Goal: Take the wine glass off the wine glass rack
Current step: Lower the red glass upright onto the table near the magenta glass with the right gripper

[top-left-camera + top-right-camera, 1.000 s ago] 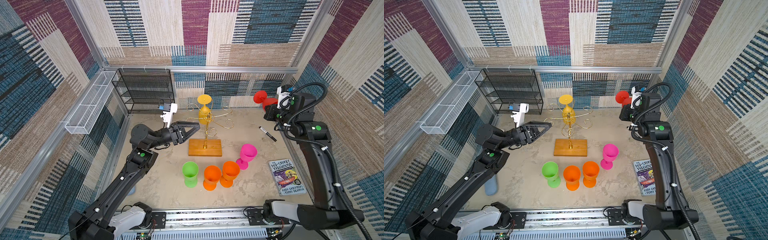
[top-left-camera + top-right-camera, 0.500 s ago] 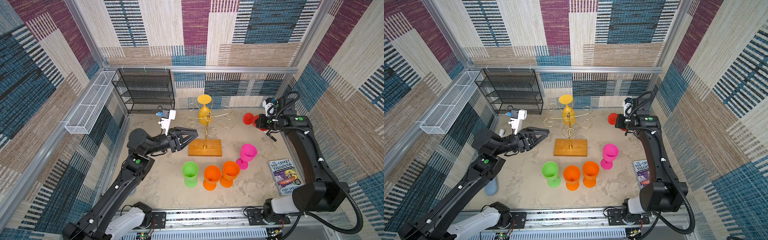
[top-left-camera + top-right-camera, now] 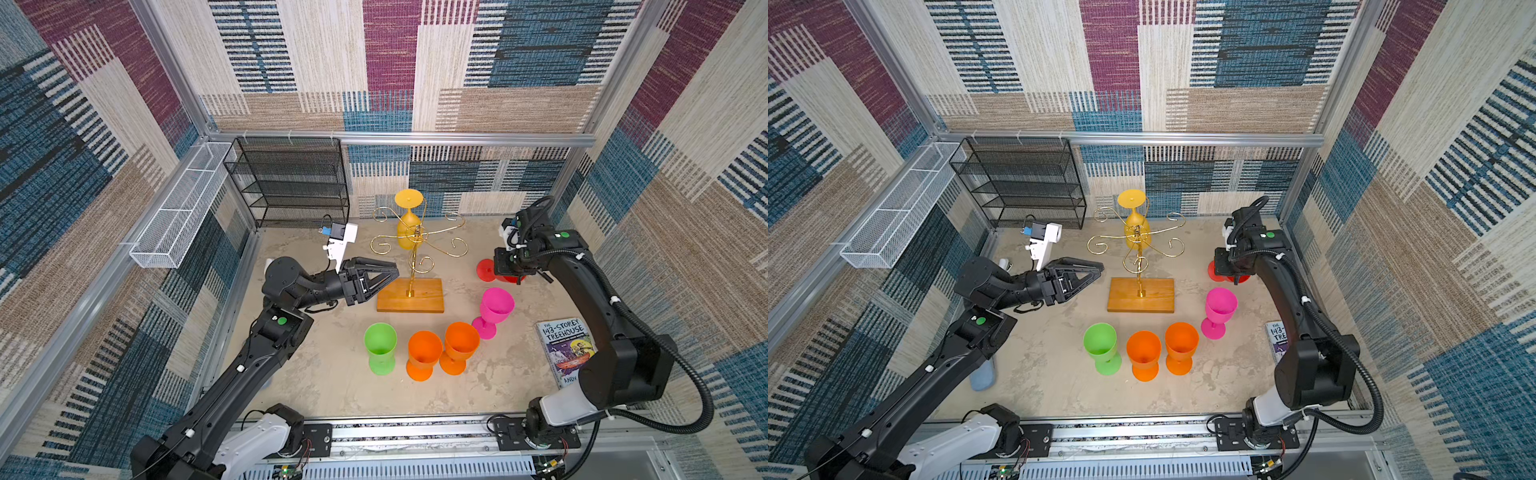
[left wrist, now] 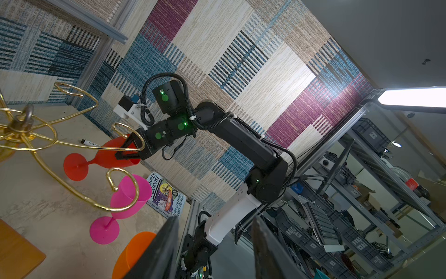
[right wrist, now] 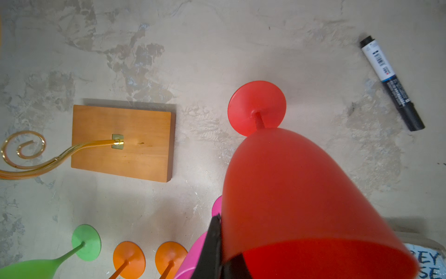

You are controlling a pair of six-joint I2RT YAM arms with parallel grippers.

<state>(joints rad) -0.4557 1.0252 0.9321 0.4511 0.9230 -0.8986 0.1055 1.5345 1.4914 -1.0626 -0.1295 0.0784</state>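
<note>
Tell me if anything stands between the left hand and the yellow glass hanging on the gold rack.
Yes. The left hand is part open, high above the table, about level with the rack's top. The yellow glass hangs on the far side of the pole, and the curled wire arms lie between them in both top views.

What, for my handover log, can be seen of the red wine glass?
The red wine glass looks like translucent plastic: tapered bowl, short stem, round flat foot. It is off the wine glass rack, tilted, right of the rack's wooden base in both top views, farther back than the pink glass. The right gripper is shut on the bowl's rim, one finger inside, one outside. Whether the foot rests on the table cannot be told.
</note>
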